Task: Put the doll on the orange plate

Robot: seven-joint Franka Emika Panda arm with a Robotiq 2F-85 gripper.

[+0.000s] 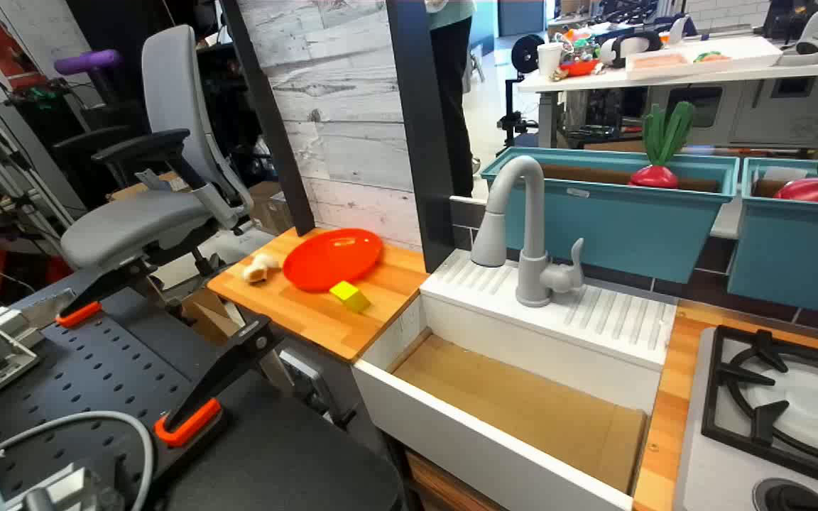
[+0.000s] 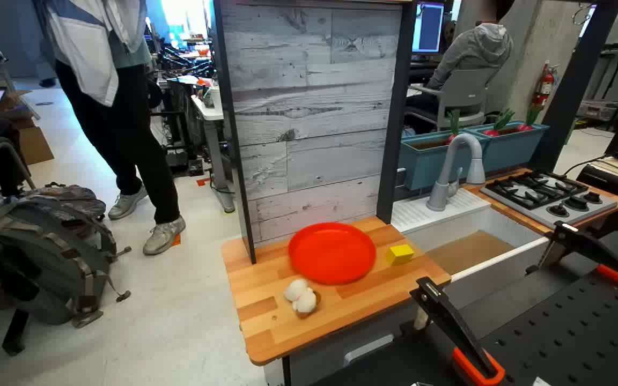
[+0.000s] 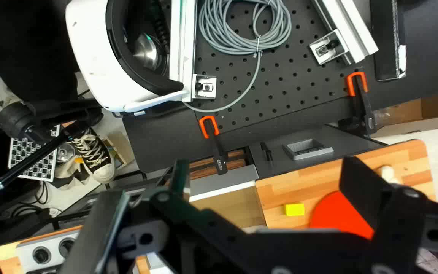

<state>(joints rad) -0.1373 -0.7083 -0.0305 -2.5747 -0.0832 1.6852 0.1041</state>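
Status of the orange plate [image 2: 332, 253]: lying on the wooden counter [image 2: 352, 316], with nothing on it in either exterior view. Just beside the plate, outside its rim on the side away from the grey plank panel [image 2: 314, 107], the doll [image 2: 301, 297] lies on the wood: a small pale figure with a brown part, finer detail too small to tell. Also just beside the plate, toward the sink [image 1: 480, 454], sits a yellow block [image 2: 399, 255]. The sink begins past the block; beyond it, well apart from the plate, is the stove [image 2: 547, 194].

The gripper [image 3: 259, 179] appears in no exterior view and is judged well apart from the plate. In the wrist view its fingers are spread wide, nothing visible held between them; one finger covers part of the plate.

Progress: judged to be at the outset. No step toward placement is evident. Outstanding: approach, grasp, lift, carry over the rim, set down, release. The approach is likely the longest leg, the carry a short one. The block appears to need no handling.
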